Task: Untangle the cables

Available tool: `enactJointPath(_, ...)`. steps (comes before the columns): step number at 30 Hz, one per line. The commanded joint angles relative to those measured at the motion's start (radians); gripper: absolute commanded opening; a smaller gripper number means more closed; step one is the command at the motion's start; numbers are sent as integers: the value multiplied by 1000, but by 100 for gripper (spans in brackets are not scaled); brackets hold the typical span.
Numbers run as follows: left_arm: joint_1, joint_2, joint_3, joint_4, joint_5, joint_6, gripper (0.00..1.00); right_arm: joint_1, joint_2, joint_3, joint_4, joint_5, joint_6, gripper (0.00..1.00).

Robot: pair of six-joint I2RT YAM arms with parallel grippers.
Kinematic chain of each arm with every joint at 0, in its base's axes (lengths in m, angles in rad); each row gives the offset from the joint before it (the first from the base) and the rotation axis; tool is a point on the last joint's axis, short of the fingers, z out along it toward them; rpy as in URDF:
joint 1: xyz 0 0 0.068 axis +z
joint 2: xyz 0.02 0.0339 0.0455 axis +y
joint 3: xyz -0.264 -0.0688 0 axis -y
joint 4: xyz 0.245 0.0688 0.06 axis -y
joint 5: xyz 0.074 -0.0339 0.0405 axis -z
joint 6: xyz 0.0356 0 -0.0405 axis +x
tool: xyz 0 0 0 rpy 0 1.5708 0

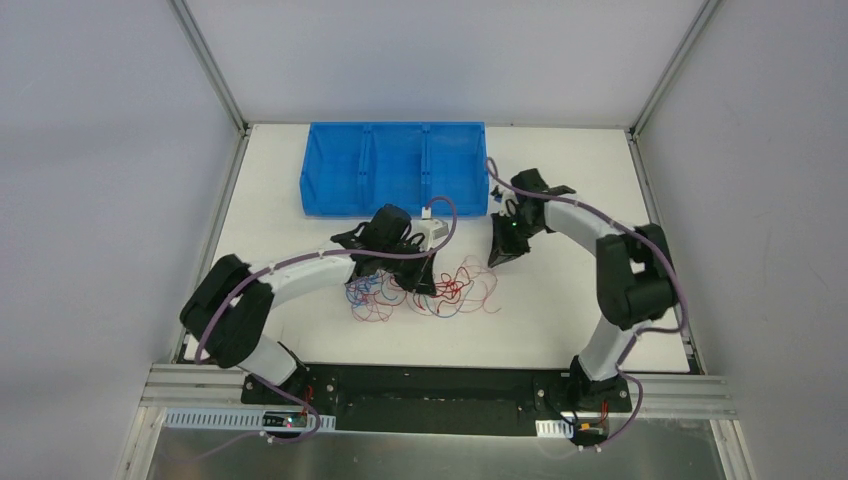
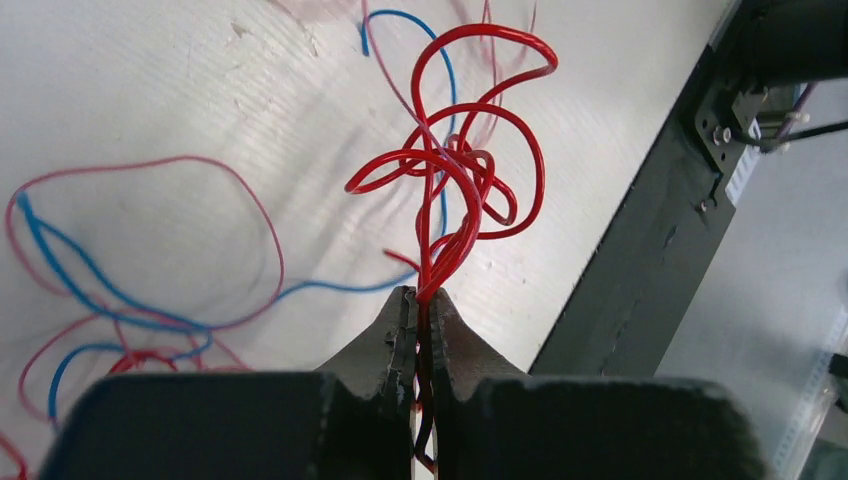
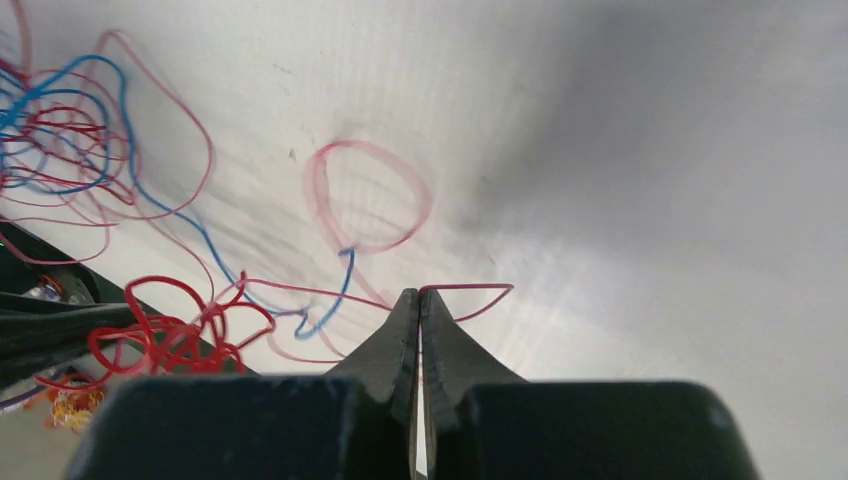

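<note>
Mostly red, some blue: the cables (image 1: 425, 290), spread in a loose curly snarl on the white surface (image 1: 570, 320) between the two arms, on the near side of the blue bin (image 1: 395, 170). Up clear of that snarl in the left wrist view, a knotted red clump (image 2: 460, 170), rising straight out of the left hand (image 2: 422, 295), clamped tight on several red strands running down between its fingers. Off to the side and above the surface, the right hand (image 3: 418, 292), pressed together at its very tip on seemingly a single thin red strand, with a short loop poking out beyond. Gripped at two separate places, probably so as to draw the strands apart and open the knot rather than drag the whole heap. Joined to the heap by trailing red and blue loops, so nothing freed yet. Likely need next: a slow pull in opposite directions, with an eye on the knot tightening or so fine a wire slipping free.
</note>
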Motion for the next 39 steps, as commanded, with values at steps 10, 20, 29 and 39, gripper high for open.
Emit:
enactJointPath(10, 393, -275, 20, -535, -58, 348, 0, -455, -418, 137, -213, -76, -192, 0)
enactJointPath(20, 534, -309, -65, -673, -191, 603, 0, -658, -404, 480, -304, -162, -247, 0)
enactJointPath(29, 546, -326, -42, -674, -40, 572, 0, -610, -329, 720, -271, -414, -81, 0)
enactJointPath(39, 541, -353, 2, -672, 70, 492, 0, -277, -21, 984, -77, -344, 114, 0)
